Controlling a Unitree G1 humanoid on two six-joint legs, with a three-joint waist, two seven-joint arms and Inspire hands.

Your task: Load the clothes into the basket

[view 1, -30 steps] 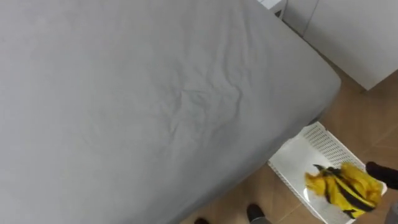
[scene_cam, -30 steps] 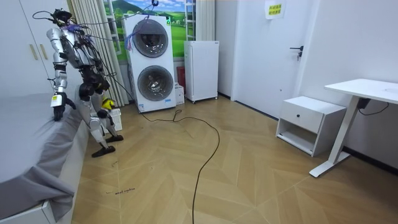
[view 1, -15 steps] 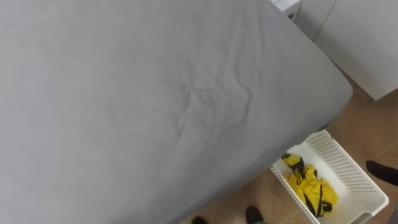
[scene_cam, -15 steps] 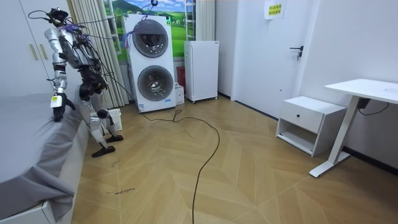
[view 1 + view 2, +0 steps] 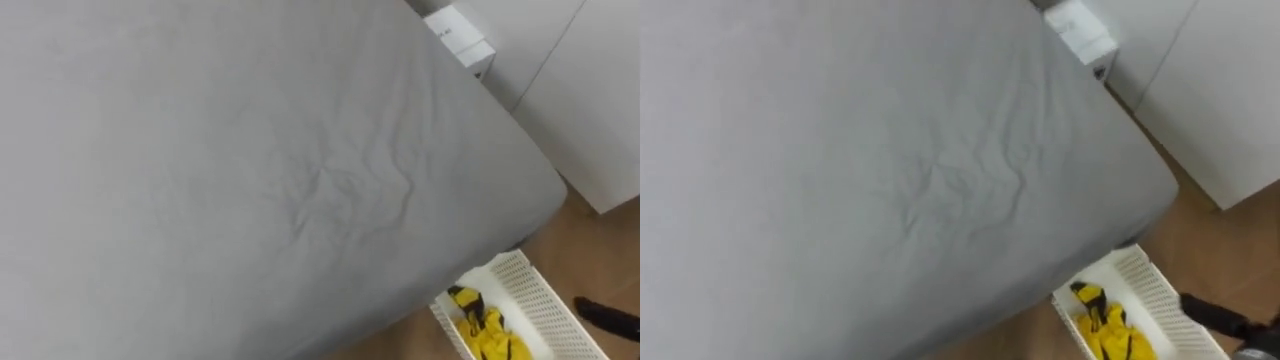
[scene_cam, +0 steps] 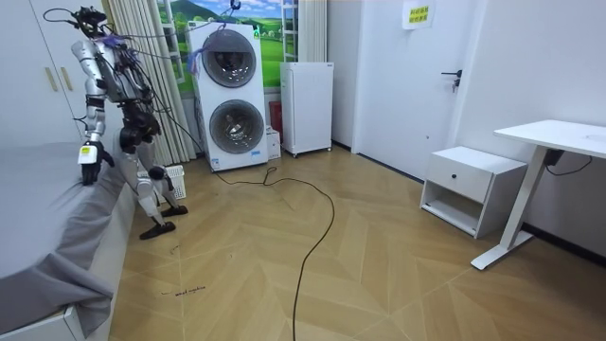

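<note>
A yellow garment with dark stripes lies inside the white slatted basket, which stands on the wood floor at the corner of the grey bed. In the room view I stand at that bed corner, the basket beside my legs. My left hand hangs over the bed's edge, too small to read. A dark shape at the right edge, just past the basket, looks like my right hand; its fingers cannot be made out. The grey sheet is bare apart from some wrinkles.
White wardrobe doors rise beyond the bed, with a small white box by them. The room view has stacked washing machines, a white cabinet, a nightstand and a desk round the wood floor.
A second ago the yellow garment hung above the basket; it dropped in and now lies at its bottom. My view has since tilted up slightly.
</note>
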